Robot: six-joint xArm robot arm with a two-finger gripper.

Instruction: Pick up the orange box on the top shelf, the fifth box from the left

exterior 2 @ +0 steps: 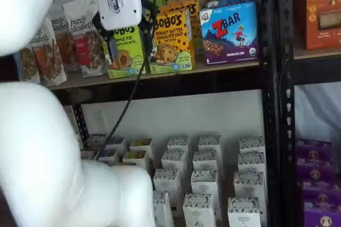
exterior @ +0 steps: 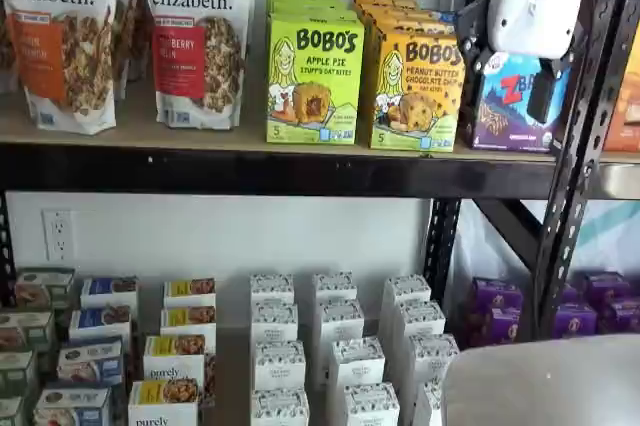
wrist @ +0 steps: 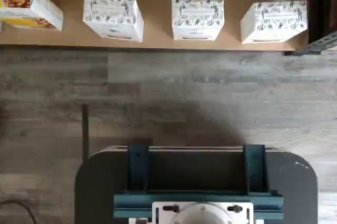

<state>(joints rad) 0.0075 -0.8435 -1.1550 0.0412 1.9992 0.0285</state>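
Both shelf views show the top shelf point(exterior: 250, 171) stocked, left to right: granola bags point(exterior: 60, 36), a lime-green box point(exterior: 313, 76), the orange box point(exterior: 415, 86), then a purple-blue box point(exterior: 515, 106). Orange box stands upright at the shelf's front edge, just beside the green one, more orange cartons behind it. Tool point(exterior: 505, 66) hangs in front of the shelf, white body up top, black fingers pointing down; in a shelf view it sits in front of the purple-blue box, in the other before the lime-green one. Jaws spread wide, nothing between them. Lower level: rows of small white cartons point(exterior: 340, 356). Wrist view: white cartons point(wrist: 197, 19) on a tan board point(wrist: 158, 37), grey wood floor point(wrist: 184, 92), dark mount with teal brackets point(wrist: 197, 182).
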